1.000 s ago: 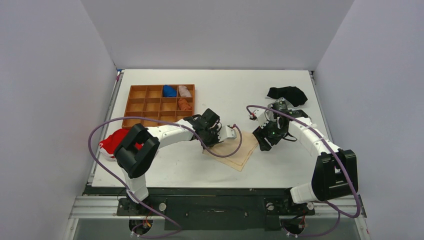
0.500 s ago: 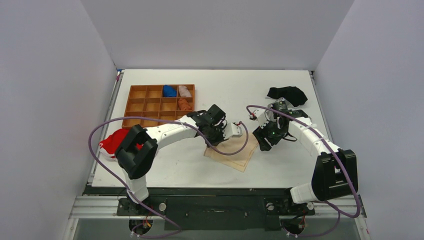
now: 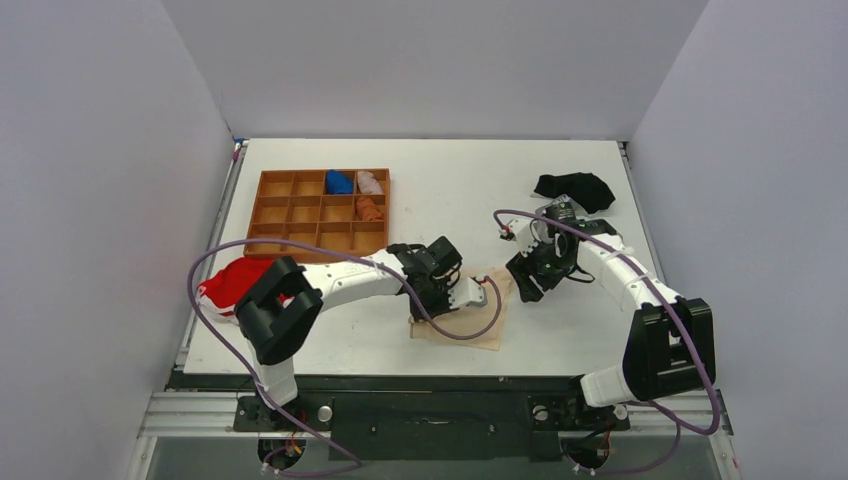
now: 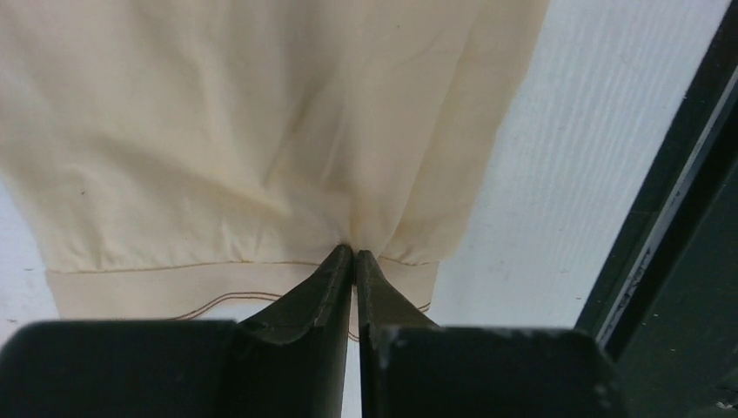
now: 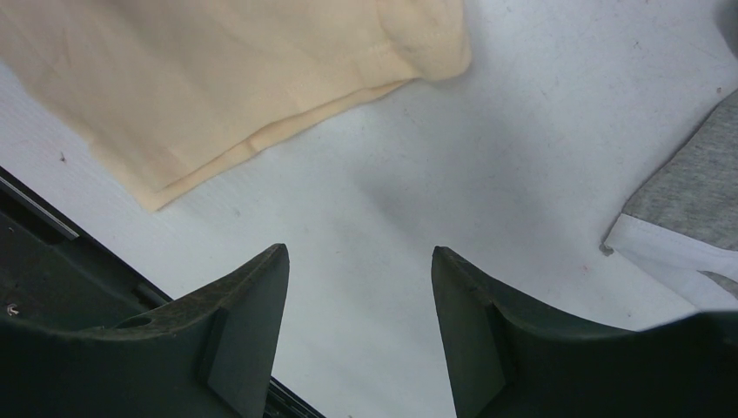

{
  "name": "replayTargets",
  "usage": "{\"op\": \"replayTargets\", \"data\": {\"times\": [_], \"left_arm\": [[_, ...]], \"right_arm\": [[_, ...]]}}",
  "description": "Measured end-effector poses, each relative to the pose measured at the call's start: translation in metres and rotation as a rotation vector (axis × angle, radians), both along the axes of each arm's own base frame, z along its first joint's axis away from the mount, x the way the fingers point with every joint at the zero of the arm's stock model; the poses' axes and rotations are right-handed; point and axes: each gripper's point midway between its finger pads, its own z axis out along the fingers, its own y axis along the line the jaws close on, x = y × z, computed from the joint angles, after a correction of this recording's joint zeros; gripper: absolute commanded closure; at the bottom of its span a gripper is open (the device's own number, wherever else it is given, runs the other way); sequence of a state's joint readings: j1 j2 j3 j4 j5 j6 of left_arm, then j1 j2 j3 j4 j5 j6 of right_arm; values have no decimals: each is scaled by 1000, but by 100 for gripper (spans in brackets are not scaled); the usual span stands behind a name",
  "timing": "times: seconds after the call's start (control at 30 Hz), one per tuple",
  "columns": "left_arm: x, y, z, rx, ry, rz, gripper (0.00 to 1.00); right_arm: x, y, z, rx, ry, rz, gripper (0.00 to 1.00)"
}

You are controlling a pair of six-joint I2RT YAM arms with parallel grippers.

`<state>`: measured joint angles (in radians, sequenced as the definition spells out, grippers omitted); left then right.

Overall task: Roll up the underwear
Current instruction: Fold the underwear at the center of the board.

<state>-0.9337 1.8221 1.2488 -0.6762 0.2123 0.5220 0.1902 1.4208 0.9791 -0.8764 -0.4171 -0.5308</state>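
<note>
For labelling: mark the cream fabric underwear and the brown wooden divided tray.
cream fabric underwear (image 4: 218, 131): left wrist view, flat middle panel.
brown wooden divided tray (image 3: 300, 173): top external view, far rim.

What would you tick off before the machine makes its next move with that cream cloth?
1. Left gripper pinching the underwear at its hem: ok.
2. Right gripper open and empty over the table: ok.
3. Underwear rolled: not ok, it lies in flat folded layers.
4. Grey garment apart from the underwear: ok.
5. All layers caught in the pinch: cannot tell.
</note>
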Motion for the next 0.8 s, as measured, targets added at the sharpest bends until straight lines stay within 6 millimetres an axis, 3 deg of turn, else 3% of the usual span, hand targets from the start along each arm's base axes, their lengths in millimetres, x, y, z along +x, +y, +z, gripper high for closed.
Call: {"op": "replayTargets", "data": {"times": [0.07,0.1,0.23,0.33,0.4,0.47,0.67,0.8], "left_arm": [[-9,2,-5,18,14,-5,83],[-13,2,-7,23,19,-8,72],[-21,4,-10,32,30,-9,44],[-24,8,-10,33,35,2,33],[-25,9,-6,25,30,6,12],[-24,9,1,7,16,8,1],[-19,12,30,-97,-67,14,3],[-20,23,31,-118,-125,7,2]], "right_arm": [[0,0,-1,0,3,0,43],[0,0,-1,2,6,0,43],[-4,2,-4,11,32,3,43],[-7,3,-5,17,46,6,43],[-8,4,-6,20,56,10,43],[-10,4,-6,23,63,14,43],[-14,4,-6,22,75,32,43],[-16,3,-6,21,81,43,43]]}}
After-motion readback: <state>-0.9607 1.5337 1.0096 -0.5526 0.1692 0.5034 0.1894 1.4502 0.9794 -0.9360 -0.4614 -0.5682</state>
